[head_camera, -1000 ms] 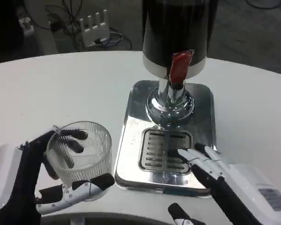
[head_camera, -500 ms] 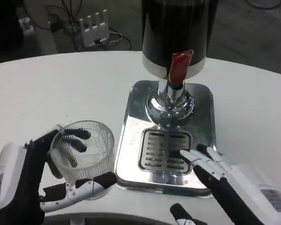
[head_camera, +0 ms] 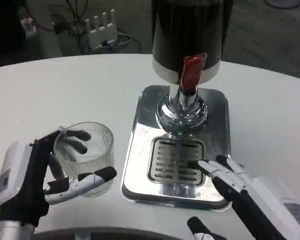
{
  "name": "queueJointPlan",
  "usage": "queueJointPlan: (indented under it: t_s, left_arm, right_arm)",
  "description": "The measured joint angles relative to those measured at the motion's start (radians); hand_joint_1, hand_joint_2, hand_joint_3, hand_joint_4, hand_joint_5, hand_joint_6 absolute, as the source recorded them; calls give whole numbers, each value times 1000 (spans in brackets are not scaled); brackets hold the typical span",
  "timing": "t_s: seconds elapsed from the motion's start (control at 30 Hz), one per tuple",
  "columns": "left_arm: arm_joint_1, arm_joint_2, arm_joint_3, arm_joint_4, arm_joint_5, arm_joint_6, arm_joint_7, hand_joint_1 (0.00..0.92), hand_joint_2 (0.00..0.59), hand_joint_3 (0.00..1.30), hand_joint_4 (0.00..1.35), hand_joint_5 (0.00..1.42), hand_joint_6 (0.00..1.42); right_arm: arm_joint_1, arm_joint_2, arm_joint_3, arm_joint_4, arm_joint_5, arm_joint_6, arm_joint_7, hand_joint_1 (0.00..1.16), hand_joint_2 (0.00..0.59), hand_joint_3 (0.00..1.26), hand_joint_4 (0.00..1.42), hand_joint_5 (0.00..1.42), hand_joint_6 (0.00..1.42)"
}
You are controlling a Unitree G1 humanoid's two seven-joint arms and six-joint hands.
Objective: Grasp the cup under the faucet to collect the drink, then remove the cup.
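Clear ribbed cup (head_camera: 85, 152) sits wrapped in the left robot hand (head_camera: 37, 177) — right robot hand (head_camera: 240, 187) lies open-fingered at the drip tray (head_camera: 140, 145).

Round white desk (head_camera: 55, 90), pretty evenly lit, with a soft glare on the surface. Behind it the floor (head_camera: 270, 35) is dark grey. A white router sits back there on the left with black cables (head_camera: 72, 12) tangled around it.
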Motion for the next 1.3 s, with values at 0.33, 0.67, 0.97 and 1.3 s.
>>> queueJointPlan:
  t_s: [0.33, 0.67, 0.97, 1.3]
  left_arm:
    - [-228, 46, -83, 318, 68, -75, 127, 712, 0, 900, 897, 977, 1128]
    - [-406, -5, -190, 486, 91, -59, 186, 711, 0, 909, 908, 977, 1131]
    - [-543, -58, -295, 648, 149, -24, 247, 708, 0, 900, 908, 982, 1131]
    - [-645, -126, -351, 779, 152, 6, 264, 703, 0, 900, 909, 981, 1131]
  right_arm:
    - [-2, -1, -15, -4, 1, 17, 1, 560, 446, 142, 94, 0, 0]
    - [1, -5, -49, -3, 24, 18, 1, 560, 446, 142, 94, 0, 0]
    - [-14, -15, -64, 3, 47, 18, 1, 560, 446, 142, 94, 0, 0]
    - [4, -8, -64, 4, 47, 19, 0, 560, 446, 143, 101, 0, 0]
